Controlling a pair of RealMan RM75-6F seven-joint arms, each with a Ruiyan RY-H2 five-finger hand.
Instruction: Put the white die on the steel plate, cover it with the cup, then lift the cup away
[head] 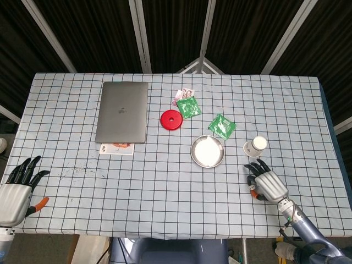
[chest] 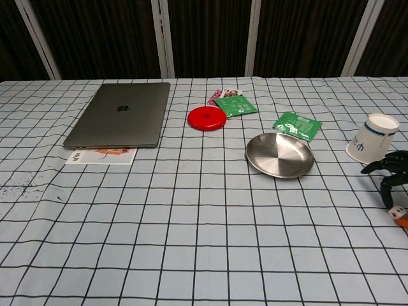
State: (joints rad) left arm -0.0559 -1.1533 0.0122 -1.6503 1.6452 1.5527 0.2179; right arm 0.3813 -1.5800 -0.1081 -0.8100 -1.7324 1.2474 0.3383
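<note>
The white die (chest: 397, 211) sits at the far right edge of the chest view, low over the checked cloth. My right hand (head: 268, 185) is over it, and a dark finger (chest: 386, 195) and the orange thumb tip (chest: 403, 222) pinch it from either side. In the head view the hand hides the die. The white paper cup (head: 256, 145) stands upside down just beyond the hand. The steel plate (head: 208, 152) is bare, to the left of the cup. My left hand (head: 16, 190) hovers at the near left corner with its fingers spread and holds nothing.
A closed grey laptop (head: 122, 111) lies at the back left with a card (head: 116, 148) at its near edge. A red disc (head: 171, 119) and two green packets (head: 188, 106) (head: 222, 126) lie behind the plate. The table's right edge is close to my right hand.
</note>
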